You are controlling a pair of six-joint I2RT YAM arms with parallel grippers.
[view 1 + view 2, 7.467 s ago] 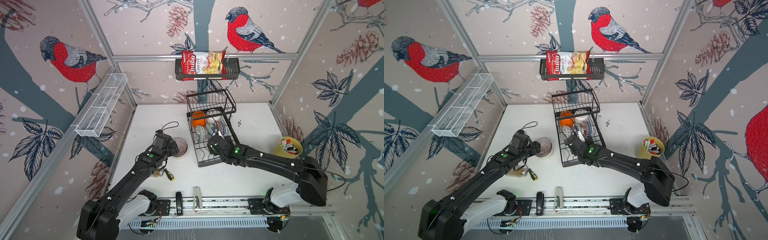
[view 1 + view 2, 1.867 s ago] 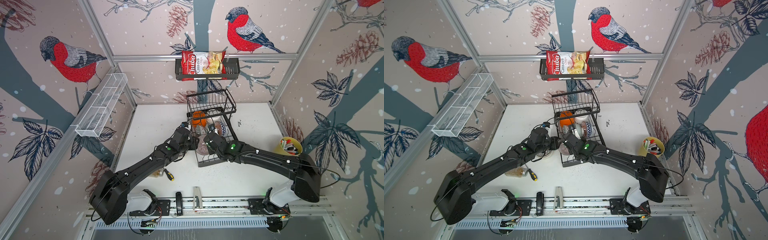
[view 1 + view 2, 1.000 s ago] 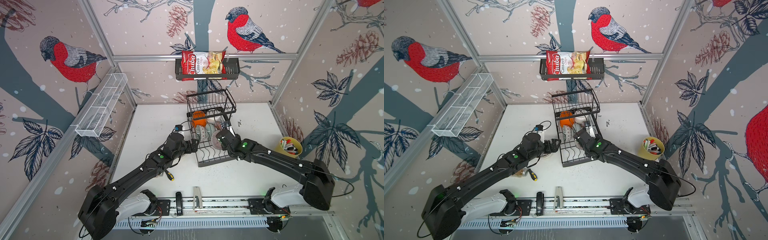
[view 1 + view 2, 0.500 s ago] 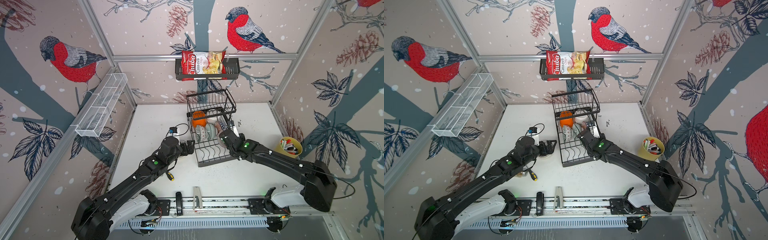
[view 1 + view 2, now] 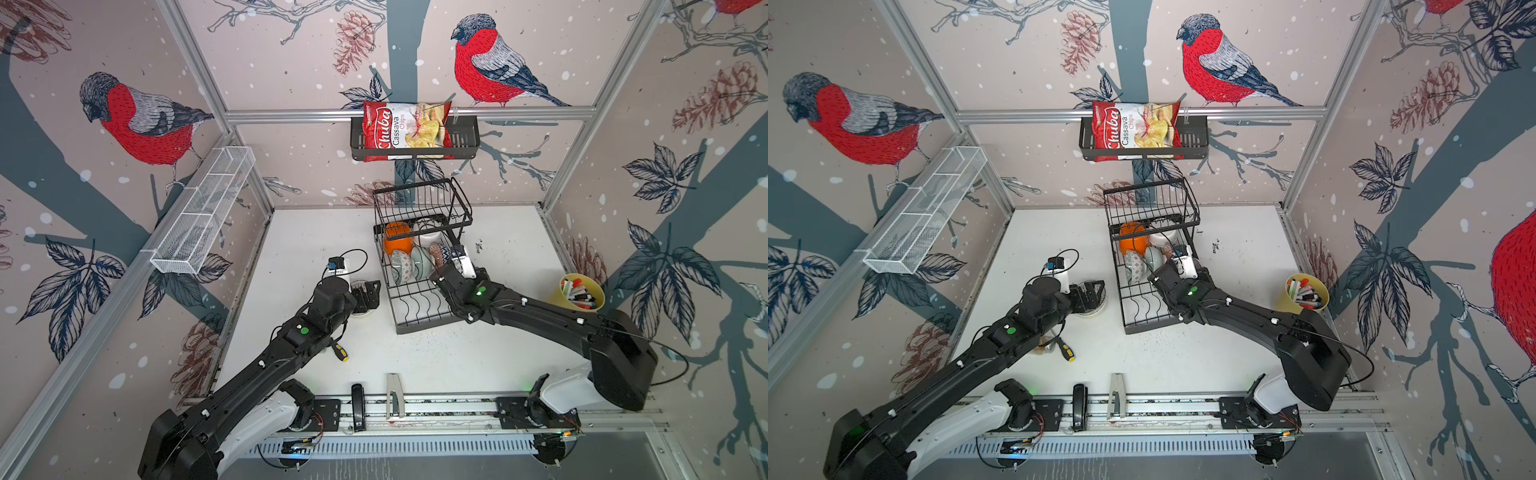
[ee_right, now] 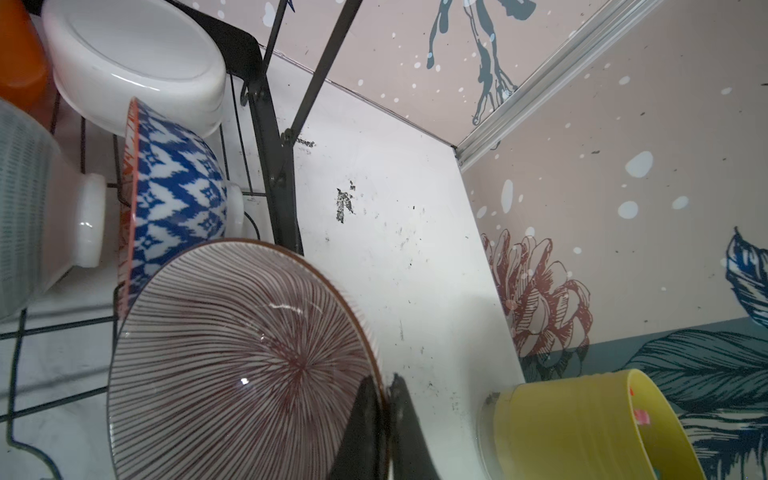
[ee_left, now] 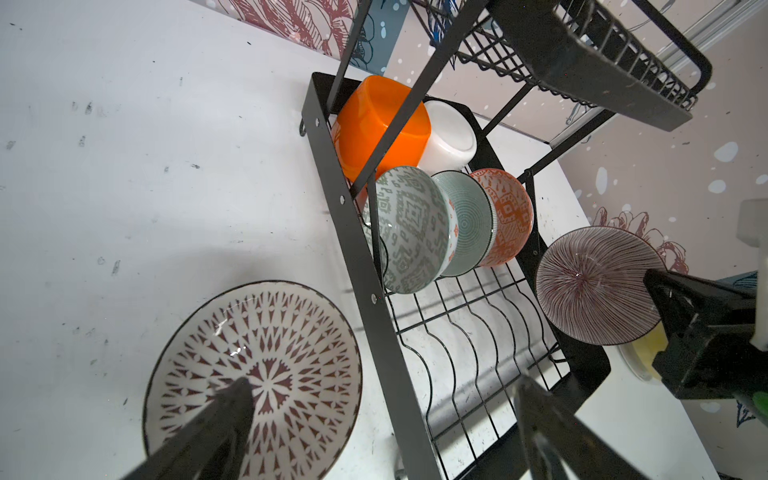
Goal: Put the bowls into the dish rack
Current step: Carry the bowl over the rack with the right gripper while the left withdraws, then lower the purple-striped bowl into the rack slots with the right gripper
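The black dish rack [image 5: 419,328] [image 5: 1142,328] [image 7: 357,232] holds several bowls on edge: orange [image 7: 374,124], white [image 7: 451,137], green patterned [image 7: 411,224], pale green [image 7: 469,220], orange patterned [image 7: 509,216], whose outside is blue zigzag [image 6: 174,195]. My right gripper [image 6: 384,386] [image 5: 444,262] is shut on the rim of a mauve striped bowl [image 6: 232,353] [image 7: 594,286], held tilted over the rack's right side. My left gripper [image 7: 382,384] [image 5: 370,293] [image 5: 1092,293] hangs open over a red-brown patterned bowl [image 7: 266,353] [image 5: 1094,309] on the table left of the rack.
A yellow cup of markers [image 5: 579,291] [image 6: 582,428] stands right of the rack. A screwdriver [image 5: 340,352] lies by the left arm. A wall basket with a chips bag [image 5: 407,131] hangs at the back, a white mesh shelf [image 5: 203,216] on the left wall.
My left gripper, open, has drawn back from the rack to the left, over the bowl on the table. My right gripper has carried the striped bowl to the right across the rack.
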